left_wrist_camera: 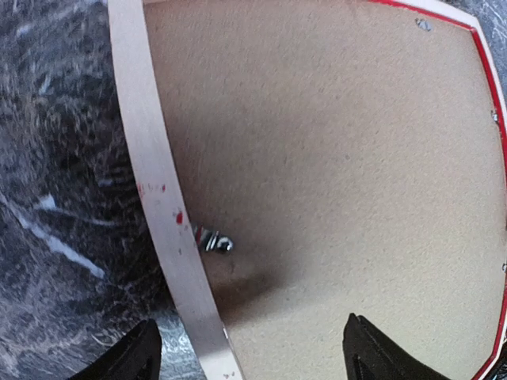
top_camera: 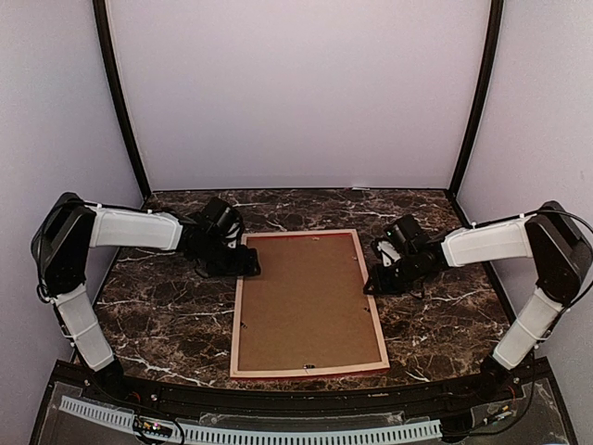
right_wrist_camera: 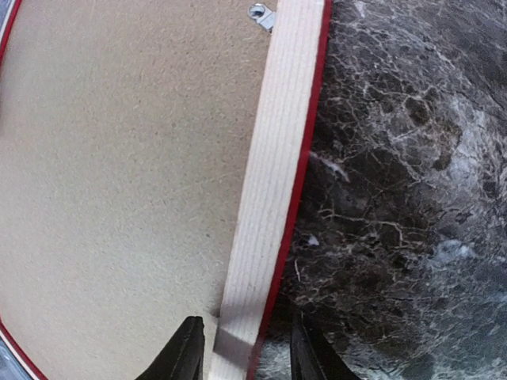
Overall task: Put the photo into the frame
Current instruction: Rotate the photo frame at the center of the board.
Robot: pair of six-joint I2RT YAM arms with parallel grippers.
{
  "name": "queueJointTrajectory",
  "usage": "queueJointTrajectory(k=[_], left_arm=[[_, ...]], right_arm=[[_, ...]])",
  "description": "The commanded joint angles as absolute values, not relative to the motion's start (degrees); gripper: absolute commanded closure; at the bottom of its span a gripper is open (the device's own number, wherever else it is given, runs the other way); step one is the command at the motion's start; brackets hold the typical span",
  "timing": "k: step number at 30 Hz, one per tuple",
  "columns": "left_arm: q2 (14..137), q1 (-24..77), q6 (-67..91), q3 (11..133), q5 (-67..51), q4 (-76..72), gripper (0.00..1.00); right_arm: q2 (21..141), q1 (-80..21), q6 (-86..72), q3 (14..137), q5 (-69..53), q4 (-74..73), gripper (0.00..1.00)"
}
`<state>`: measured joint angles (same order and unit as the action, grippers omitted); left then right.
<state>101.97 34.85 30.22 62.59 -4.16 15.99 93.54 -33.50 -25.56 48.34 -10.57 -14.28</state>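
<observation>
The frame [top_camera: 374, 315] lies face down on the marble table, its pale wood back and brown backing board [top_camera: 306, 301] turned up and a thin red edge showing. My left gripper [top_camera: 248, 264] is at the far part of the frame's left rail [left_wrist_camera: 154, 174]. It stands open [left_wrist_camera: 249, 332], with one finger over the table and the other over the board. My right gripper [top_camera: 372, 283] is at the right rail [right_wrist_camera: 273, 158]. Its jaws [right_wrist_camera: 245, 324] straddle that rail closely, with a small gap on each side. The photo is out of view.
Small metal retaining clips [left_wrist_camera: 215, 241] [right_wrist_camera: 260, 14] sit along the inner edge of the rails. Dark marble table [top_camera: 167, 315] surrounds the frame on all sides. Grey walls enclose the back and sides, and a cable rail [top_camera: 278, 431] runs along the near edge.
</observation>
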Motion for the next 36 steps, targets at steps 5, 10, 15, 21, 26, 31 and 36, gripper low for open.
queueJointTrajectory(k=[5, 10, 15, 21, 26, 31, 36], left_arm=[[102.51, 30.4, 15.48, 70.89, -11.65, 15.69, 0.13], [107.0, 28.26, 5.19, 77.8, -11.77, 17.61, 0.11], [111.16, 26.91, -3.08, 82.6, -11.55, 18.83, 0.08], [117.59, 24.28, -10.47, 88.69, -14.61, 20.66, 0.08], [123.03, 22.72, -13.91, 94.6, -16.93, 21.62, 0.08], [127.49, 22.5, -15.99, 99.37, -19.02, 24.02, 0.16], [131.58, 22.5, -17.29, 104.22, -19.55, 27.46, 0.36]], right_arm=[[97.5, -33.67, -18.8, 51.86, -5.88, -17.5, 0.82], [101.79, -32.2, -11.53, 57.39, -4.56, -20.57, 0.92], [105.29, -30.62, -2.93, 62.52, -7.0, -20.83, 0.94], [112.55, -30.37, 7.62, 71.83, -10.12, -24.19, 0.88], [114.26, -29.57, 9.1, 76.99, -13.53, -23.57, 0.55], [110.12, -28.54, 5.96, 74.91, -13.72, -21.37, 0.4], [102.87, -27.39, -2.51, 69.15, -10.31, -20.19, 0.37]])
